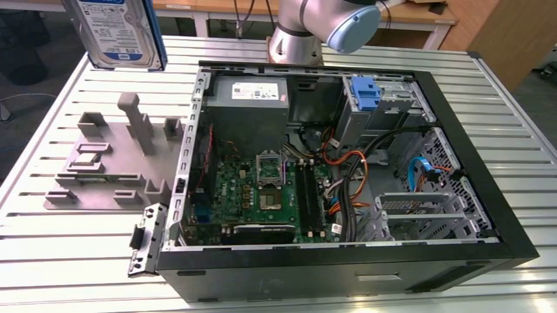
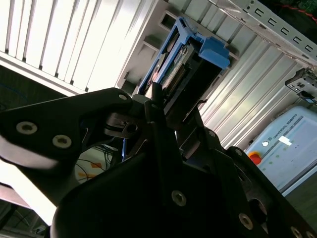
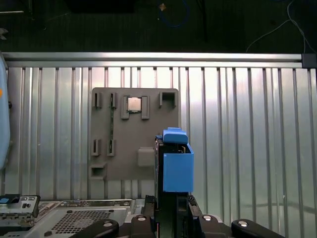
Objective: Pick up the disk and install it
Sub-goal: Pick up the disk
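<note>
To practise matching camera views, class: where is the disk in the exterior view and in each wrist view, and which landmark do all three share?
Exterior view: the disk stands upright at the exterior view's upper left, label facing the camera.
Second wrist view: the disk is edge-on in its blue bracket, against the slats.
First wrist view: the disk is end-on, overlapping the grey fixture plate.
Shared landmark: the slatted metal table.

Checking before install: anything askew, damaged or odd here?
Nothing stands out. The disk hangs upright in the gripper, over the table near the grey holder; the open computer case looks intact.
</note>
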